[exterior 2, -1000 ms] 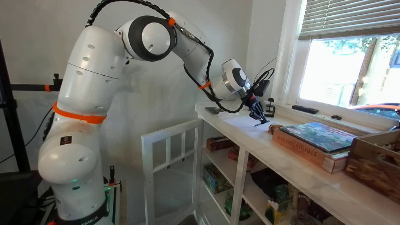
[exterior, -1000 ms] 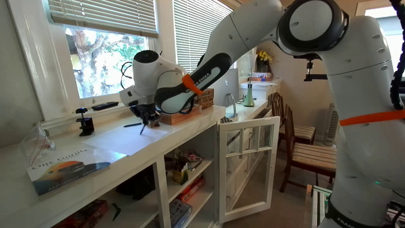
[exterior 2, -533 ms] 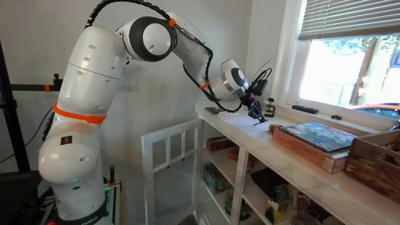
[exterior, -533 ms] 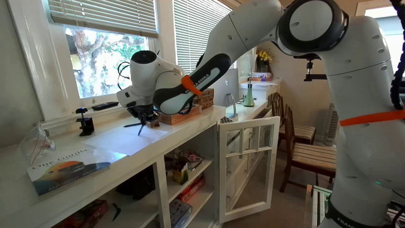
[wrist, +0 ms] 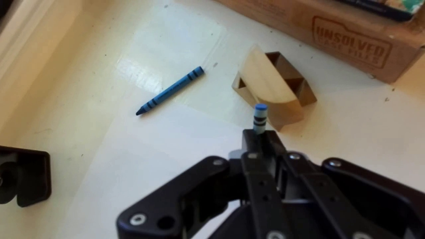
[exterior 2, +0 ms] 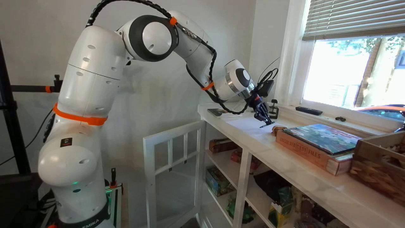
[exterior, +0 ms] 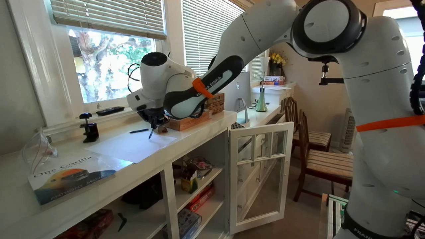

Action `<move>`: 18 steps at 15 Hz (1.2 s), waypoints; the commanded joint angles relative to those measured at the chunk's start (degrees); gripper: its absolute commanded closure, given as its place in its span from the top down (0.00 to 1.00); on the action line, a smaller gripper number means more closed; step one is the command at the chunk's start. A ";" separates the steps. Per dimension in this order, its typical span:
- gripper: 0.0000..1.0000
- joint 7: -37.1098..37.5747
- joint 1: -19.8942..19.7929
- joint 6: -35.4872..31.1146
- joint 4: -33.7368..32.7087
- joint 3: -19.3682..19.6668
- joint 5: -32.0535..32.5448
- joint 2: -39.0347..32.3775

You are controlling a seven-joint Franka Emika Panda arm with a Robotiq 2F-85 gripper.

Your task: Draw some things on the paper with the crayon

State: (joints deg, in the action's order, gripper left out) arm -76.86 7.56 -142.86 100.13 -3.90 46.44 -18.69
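Observation:
My gripper [wrist: 261, 133] is shut on a crayon [wrist: 260, 118], whose blue butt end and pale, black-banded wrapper stick out beyond the fingertips in the wrist view. In an exterior view the held crayon [exterior: 151, 134] slants down to the white paper [exterior: 123, 146]; I cannot tell whether its tip touches. It also shows as a dark stick in an exterior view [exterior 2: 264, 126] below the gripper [exterior 2: 268, 121]. I make out no marks on the paper [wrist: 142, 159]. A second blue crayon [wrist: 171, 90] lies on the counter, its point at the paper's far edge.
A small wooden piece [wrist: 270, 79] stands just beyond the held crayon, near a brown game box [exterior 2: 303, 152]. A black clamp [exterior: 89, 129] stands beside the paper. A book [exterior: 73, 176] and a plastic bag [exterior: 40, 149] lie at the counter's end. A cabinet door [exterior: 260, 176] hangs open below.
The gripper and held crayon shift slightly toward the book and clamp side, then back toward the game box, staying low over the paper. The second crayon has not moved.

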 commanded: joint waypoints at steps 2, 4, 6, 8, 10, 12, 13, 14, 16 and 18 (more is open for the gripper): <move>0.03 -0.45 -0.60 0.56 3.81 -0.48 0.80 2.84; 0.03 -1.19 -0.73 0.95 4.97 -0.76 0.25 3.79; 0.03 -1.51 -0.63 1.20 6.11 -1.06 0.03 4.49; 0.03 -1.87 -0.46 1.12 6.80 -1.46 -0.15 5.16; 0.03 -1.91 -0.34 1.12 7.34 -1.80 -0.02 5.66; 0.03 -1.80 -0.44 1.50 8.27 -1.75 0.34 6.39; 0.03 -1.33 -0.53 1.63 8.75 -1.47 0.89 6.71; 0.03 -1.33 -0.65 1.97 9.03 -1.37 0.81 6.98; 0.03 -0.46 -0.87 2.05 9.54 -0.85 1.67 7.37; 0.03 0.09 -1.36 1.22 10.05 -0.25 2.38 7.61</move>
State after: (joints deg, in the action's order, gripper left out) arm -77.91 6.92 -141.58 107.60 -4.65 46.47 -12.96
